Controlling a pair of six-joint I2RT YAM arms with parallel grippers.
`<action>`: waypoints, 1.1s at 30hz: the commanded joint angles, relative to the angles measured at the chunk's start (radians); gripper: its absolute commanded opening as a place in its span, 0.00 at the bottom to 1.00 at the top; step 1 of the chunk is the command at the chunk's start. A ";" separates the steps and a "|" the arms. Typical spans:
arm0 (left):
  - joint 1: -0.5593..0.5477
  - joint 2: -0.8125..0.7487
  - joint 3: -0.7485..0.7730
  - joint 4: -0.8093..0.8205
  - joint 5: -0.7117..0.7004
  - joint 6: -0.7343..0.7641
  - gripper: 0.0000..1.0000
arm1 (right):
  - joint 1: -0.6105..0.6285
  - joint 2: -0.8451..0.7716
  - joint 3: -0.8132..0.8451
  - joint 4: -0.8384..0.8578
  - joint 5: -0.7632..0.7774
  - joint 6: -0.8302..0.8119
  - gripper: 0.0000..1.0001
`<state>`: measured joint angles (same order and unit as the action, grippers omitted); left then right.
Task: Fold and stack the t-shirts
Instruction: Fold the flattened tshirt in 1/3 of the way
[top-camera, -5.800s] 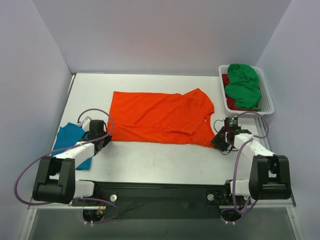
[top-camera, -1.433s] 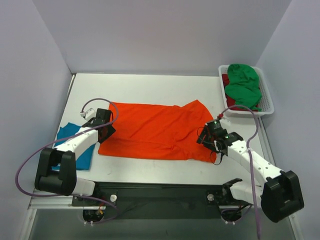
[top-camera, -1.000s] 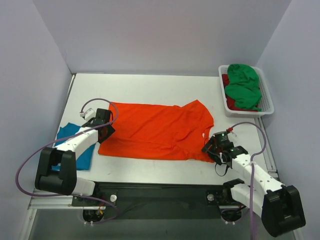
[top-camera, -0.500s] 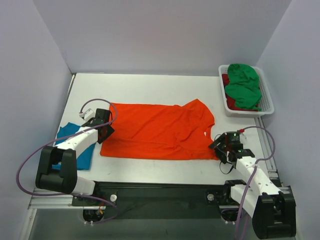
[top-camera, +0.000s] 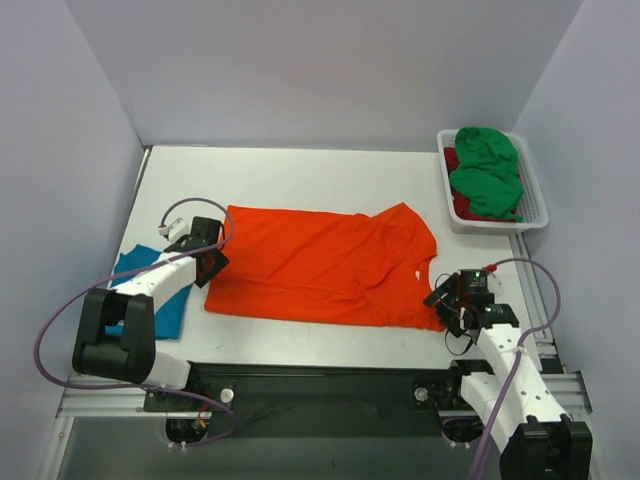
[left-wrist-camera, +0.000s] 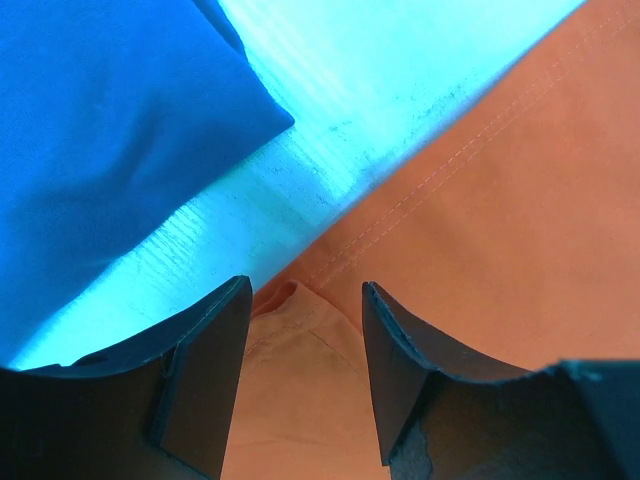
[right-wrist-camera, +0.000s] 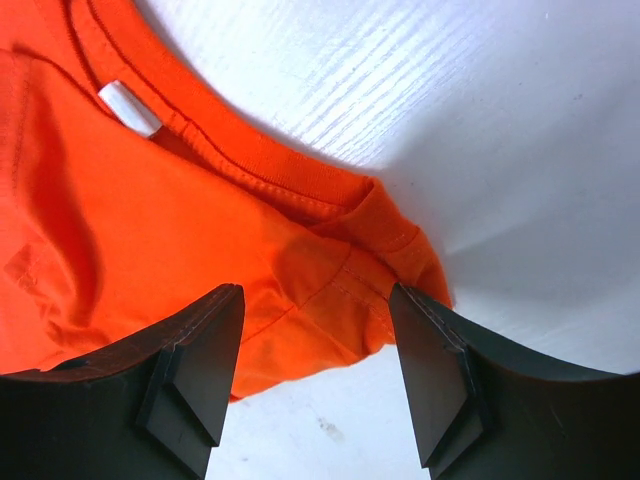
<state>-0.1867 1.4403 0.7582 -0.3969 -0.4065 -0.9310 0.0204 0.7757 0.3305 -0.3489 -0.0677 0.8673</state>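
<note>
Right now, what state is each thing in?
orange t-shirt: laid flat, partly folded.
teal t-shirt: folded, at left.
basket: upright, loaded.
green t-shirt: crumpled in basket.
dark red t-shirt: under the green one.
left pincer: open astride orange hem corner.
right pincer: open astride orange shoulder.

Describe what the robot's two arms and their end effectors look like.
Both the left arm and the right arm have white link shells with black joint housings, and they stand on a black base rail. Loose purple cables loop along each. The left end effector and the right end effector are black, each with two broad, dark, wedge-shaped fingers.
</note>
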 joint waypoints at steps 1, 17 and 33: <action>0.006 -0.009 0.044 0.035 0.014 -0.003 0.58 | 0.012 0.016 0.093 -0.084 0.026 -0.057 0.61; 0.010 0.169 0.363 0.129 0.097 0.121 0.64 | 0.105 0.707 0.794 0.008 0.057 -0.425 0.61; 0.006 -0.071 0.149 -0.023 0.097 0.018 0.77 | 0.070 0.440 0.421 -0.010 -0.026 -0.237 0.59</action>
<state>-0.1814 1.5181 0.9703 -0.3759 -0.2867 -0.8768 0.0856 1.3663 0.8444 -0.3321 -0.0628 0.5507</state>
